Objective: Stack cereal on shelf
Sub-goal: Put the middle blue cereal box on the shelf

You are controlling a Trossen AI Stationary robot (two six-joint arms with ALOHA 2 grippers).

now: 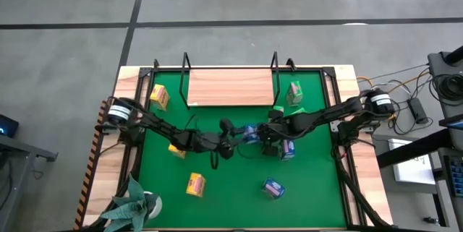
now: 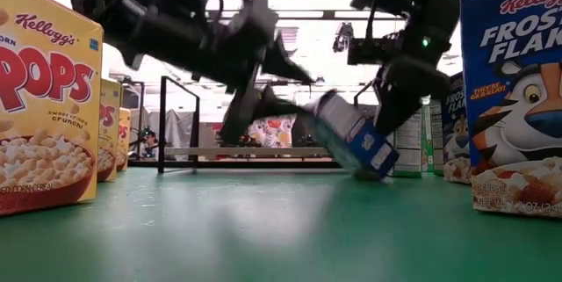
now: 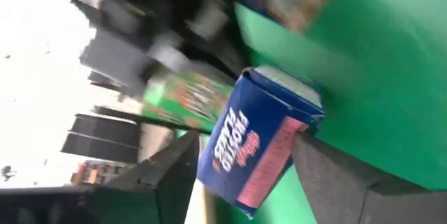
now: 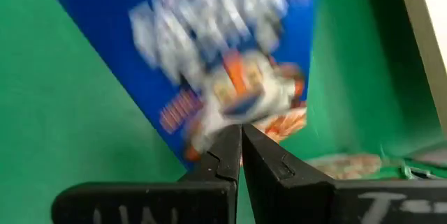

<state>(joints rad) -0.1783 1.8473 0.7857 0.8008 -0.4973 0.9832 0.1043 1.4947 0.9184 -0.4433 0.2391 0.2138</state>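
My left gripper [image 3: 241, 172] has its jaws apart on either side of a small blue rectangular cardboard cereal box [image 3: 255, 140], which stands tilted on one lower corner on the green mat [image 1: 231, 181] at mid-table. The fingers flank the box's faces; I cannot tell whether they press it yet. My right gripper [image 4: 241, 151] sits just behind the same box with its fingertips together, holding nothing, apparently propping the tilted box.

Procedure, as I judge it: close the left jaws squarely on the box's broad faces before the right gripper draws off, otherwise the box may topple. Then lift clear of the mat.

Around: a second blue box [image 1: 287, 149] lies just beside the right gripper and could be knocked. A third blue box [image 1: 273, 188] and a yellow-orange box [image 1: 195, 184] lie nearer the front edge. Farther back, the flat light wooden shelf board [image 1: 230, 87] carries no boxes; a green box [image 1: 294, 92] stands just right of it.
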